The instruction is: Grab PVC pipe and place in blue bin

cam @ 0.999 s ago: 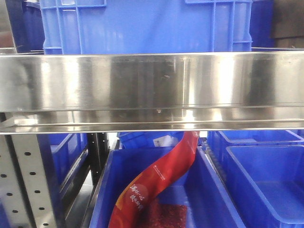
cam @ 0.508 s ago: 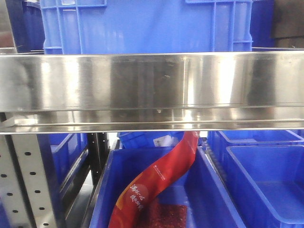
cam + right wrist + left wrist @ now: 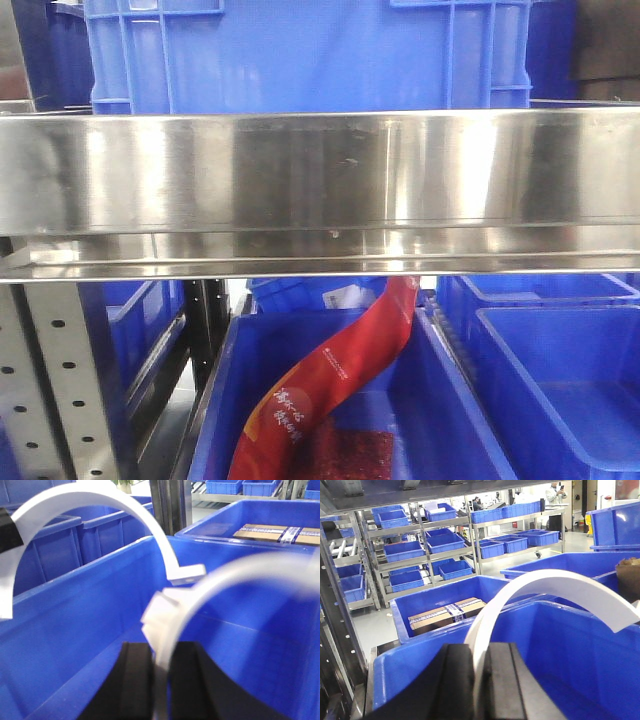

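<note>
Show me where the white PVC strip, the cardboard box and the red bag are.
white PVC strip point(image 3: 560, 582), left wrist view, top of its arch.
cardboard box point(image 3: 427, 619), left wrist view, on its top face.
red bag point(image 3: 335, 375), front-facing view, about halfway along its length.

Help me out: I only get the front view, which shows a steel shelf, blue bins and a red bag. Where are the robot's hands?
Observer: Neither hand shows in your view. In the left wrist view, the left gripper is shut on a curved white pipe.
Operator: And the other hand?
Observer: The right gripper is shut on a second pipe, which is blurred in its own view.
Operator: Is a bin anywhere near?
Observer: Yes. The second pipe arches above the inside of a blue bin.
</note>
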Robot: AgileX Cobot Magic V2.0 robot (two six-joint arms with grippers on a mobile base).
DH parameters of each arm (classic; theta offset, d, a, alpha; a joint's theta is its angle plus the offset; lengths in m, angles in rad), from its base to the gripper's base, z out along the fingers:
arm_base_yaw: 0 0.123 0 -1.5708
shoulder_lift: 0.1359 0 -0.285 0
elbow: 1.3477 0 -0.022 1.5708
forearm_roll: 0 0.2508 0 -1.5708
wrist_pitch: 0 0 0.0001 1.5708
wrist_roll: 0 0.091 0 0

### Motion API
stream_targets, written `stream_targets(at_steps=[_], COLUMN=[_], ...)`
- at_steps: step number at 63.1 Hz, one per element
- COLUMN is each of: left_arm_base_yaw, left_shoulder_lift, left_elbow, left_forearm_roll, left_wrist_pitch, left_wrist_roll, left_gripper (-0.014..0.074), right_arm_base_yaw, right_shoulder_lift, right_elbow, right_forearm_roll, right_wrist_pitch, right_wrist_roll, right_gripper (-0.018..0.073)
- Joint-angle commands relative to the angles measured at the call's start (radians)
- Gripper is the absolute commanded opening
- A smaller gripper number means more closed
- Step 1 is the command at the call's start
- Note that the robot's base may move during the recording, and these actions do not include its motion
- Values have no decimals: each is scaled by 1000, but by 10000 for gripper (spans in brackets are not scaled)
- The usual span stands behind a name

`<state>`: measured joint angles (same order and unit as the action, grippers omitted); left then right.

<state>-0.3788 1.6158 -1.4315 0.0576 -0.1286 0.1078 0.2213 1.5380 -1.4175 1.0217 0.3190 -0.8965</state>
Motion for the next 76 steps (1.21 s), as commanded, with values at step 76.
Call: stream_targets(at_steps=[76], left_arm_base_yaw=[-3], left_shoulder_lift=[-126], left_elbow=[-6], left_forearm_roll=[-7], left_wrist_pitch=[129], left_wrist_roll=[-6], left_gripper=[-111], right_arm_base_yaw=[-1], right_shoulder_lift=[-220], right_elbow=[-8], right_forearm_roll=[-8], right_wrist_pitch=[78], right_wrist_roll=[-10], right_gripper=[-158])
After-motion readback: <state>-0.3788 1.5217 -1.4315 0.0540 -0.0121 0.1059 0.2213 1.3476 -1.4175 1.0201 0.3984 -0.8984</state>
